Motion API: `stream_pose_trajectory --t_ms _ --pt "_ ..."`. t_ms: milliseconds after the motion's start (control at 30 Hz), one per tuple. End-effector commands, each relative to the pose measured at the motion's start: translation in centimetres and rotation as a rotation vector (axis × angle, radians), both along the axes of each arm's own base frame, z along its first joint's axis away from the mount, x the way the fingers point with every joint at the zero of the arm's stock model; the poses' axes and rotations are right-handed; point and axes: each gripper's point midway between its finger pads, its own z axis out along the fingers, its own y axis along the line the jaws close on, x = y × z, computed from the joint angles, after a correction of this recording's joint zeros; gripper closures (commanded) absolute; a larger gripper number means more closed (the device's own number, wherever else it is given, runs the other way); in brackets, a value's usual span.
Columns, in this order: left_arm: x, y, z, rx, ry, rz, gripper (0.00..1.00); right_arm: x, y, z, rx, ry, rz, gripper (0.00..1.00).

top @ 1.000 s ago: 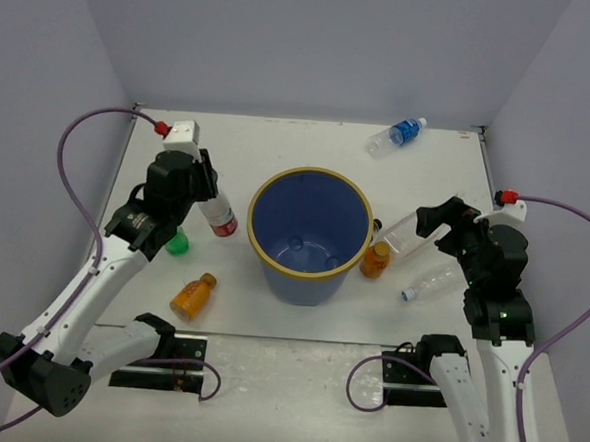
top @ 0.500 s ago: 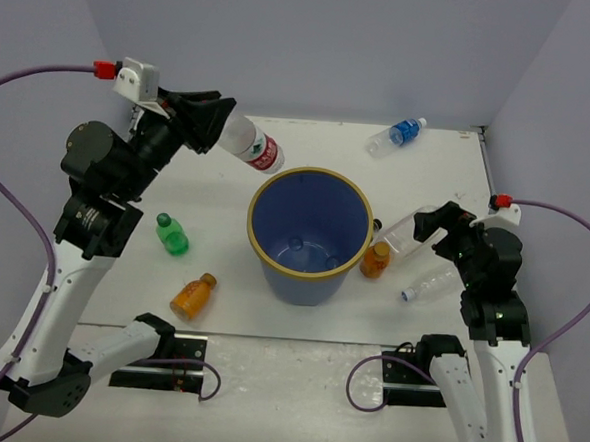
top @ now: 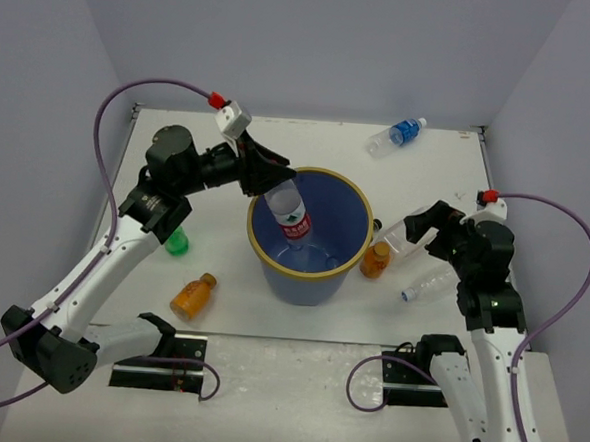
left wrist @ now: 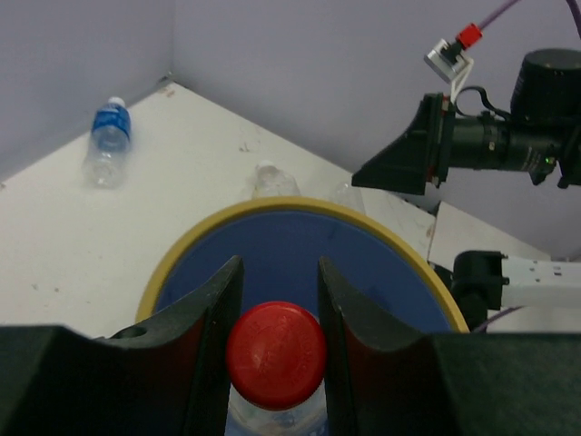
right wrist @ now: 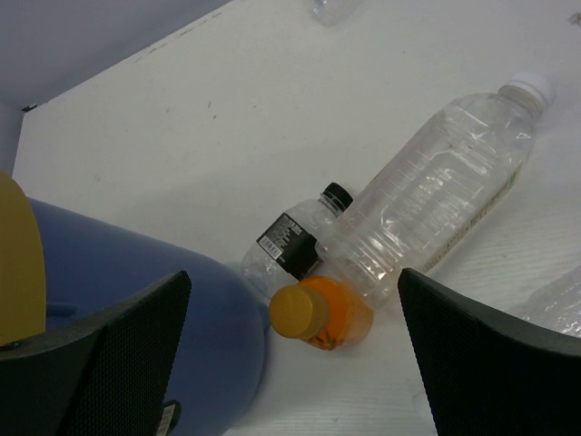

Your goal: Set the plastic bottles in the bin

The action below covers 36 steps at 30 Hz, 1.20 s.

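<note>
My left gripper (top: 274,183) is shut on a clear bottle with a red label (top: 292,214) and holds it neck-up over the mouth of the blue bin (top: 301,282). In the left wrist view its red cap (left wrist: 275,354) sits between my fingers above the bin's yellow rim (left wrist: 182,254). My right gripper (top: 430,225) is open and empty, above an orange bottle (right wrist: 322,312) that stands against the bin's wall (right wrist: 136,282). A large clear bottle (right wrist: 436,200) and a small clear bottle with a black label (right wrist: 295,241) lie beside the orange one.
A blue-label bottle (top: 398,135) lies at the back of the table. A green bottle (top: 178,240) and a second orange bottle (top: 192,295) are left of the bin. Another clear bottle (top: 429,282) lies near the right arm. Grey walls close three sides.
My left arm carried the red-label bottle from the table left of the bin, up, then right over the bin's mouth. The right arm barely moved.
</note>
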Motion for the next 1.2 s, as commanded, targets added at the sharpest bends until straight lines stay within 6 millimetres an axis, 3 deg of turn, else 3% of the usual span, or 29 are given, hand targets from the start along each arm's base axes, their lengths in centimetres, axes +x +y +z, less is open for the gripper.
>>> stream_pose_trajectory --t_ms 0,33,67,133,433,567,633,833,933,1067,1167 --pt "-2.5 -1.7 0.5 -0.019 -0.105 -0.108 0.56 0.0 1.6 -1.3 0.021 0.029 0.099 0.01" --pt "-2.6 -1.8 0.3 -0.015 -0.105 -0.114 0.42 0.0 1.7 -1.6 0.021 0.036 0.106 0.01" --pt "-2.8 -2.0 0.1 -0.009 -0.103 -0.123 0.15 -0.1 1.7 -2.0 0.022 0.046 0.106 0.01" --pt "-2.9 -2.3 0.0 0.003 -0.113 -0.129 0.0 -0.2 1.7 -2.5 0.022 0.059 0.104 0.01" --pt "-2.7 -2.4 1.2 0.014 -0.148 -0.112 0.0 -0.4 1.9 -3.6 0.029 0.077 0.114 0.01" --pt "-0.5 -1.1 2.6 0.002 -0.122 0.05 0.0 -0.3 2.6 -4.5 0.015 0.115 0.147 0.01" --pt "0.8 0.1 2.9 0.005 -0.096 0.163 0.0 -0.3 3.1 -4.9 0.004 0.13 0.163 0.01" --pt "5.2 9.0 1.9 0.013 0.006 0.747 0.0 0.2 4.1 -7.3 -0.073 0.239 0.134 0.01" --pt "6.2 11.8 -0.4 0.057 0.068 0.91 0.0 0.9 3.9 -8.7 -0.089 0.294 0.079 0.01" --pt "7.7 14.2 -6.3 0.139 0.211 1.016 0.0 1.6 4.2 -9.5 -0.108 0.324 0.042 0.01" --pt "8.2 17.7 -11.3 0.14 0.346 1.1 0.0 2.0 5.0 -10.1 -0.144 0.344 0.041 0.02"
